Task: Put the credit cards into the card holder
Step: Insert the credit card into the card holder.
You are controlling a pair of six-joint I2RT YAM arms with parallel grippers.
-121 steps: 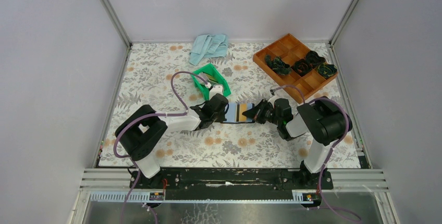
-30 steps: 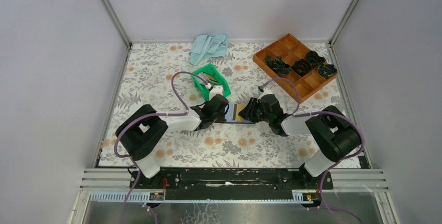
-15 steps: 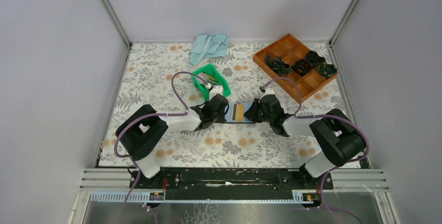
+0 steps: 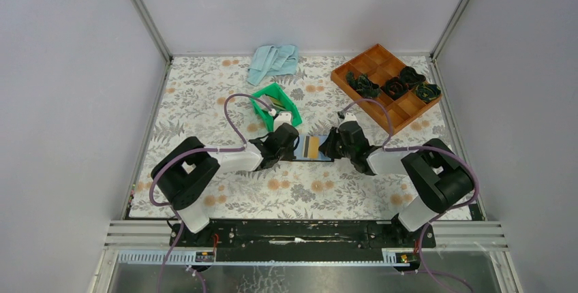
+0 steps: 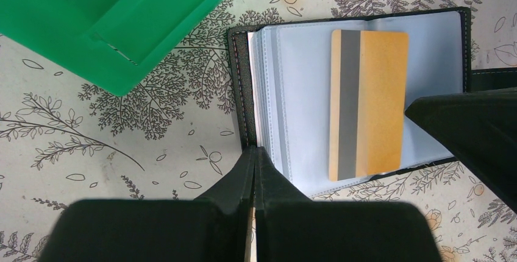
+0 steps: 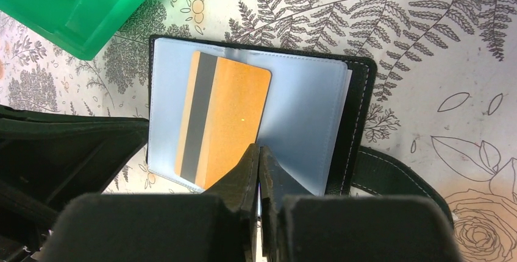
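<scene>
Holder [image 5: 299, 97] open flat on floral tabletop [image 4: 204, 102], at centre of the top view, between the two claws. On its clear sleeves, one card [image 5: 369, 100]: gold with a grey stripe, long sides parallel to the spine. Inside a sleeve or merely on top: cannot tell.

Left claw [image 5: 255, 152] clenched, tips together at the holder's left edge, touching it. Any leaf pinched between them: cannot tell.

Right claw [image 6: 259, 152] clenched, tips meeting at the card's lower right corner in the right wrist view, over the sleeve. Card nipped or only touched: cannot tell. Black tab [image 6: 396, 170] trailing from the holder at lower right of that view.

Green bin [image 4: 275, 105] just above and left of the holder in the top view, close but apart. Brown tray [image 4: 377, 59] at upper right, with dark bundles [image 4: 394, 87] in several compartments. Crumpled blue cloth [image 4: 272, 61] at top centre, well apart from the holder.
</scene>
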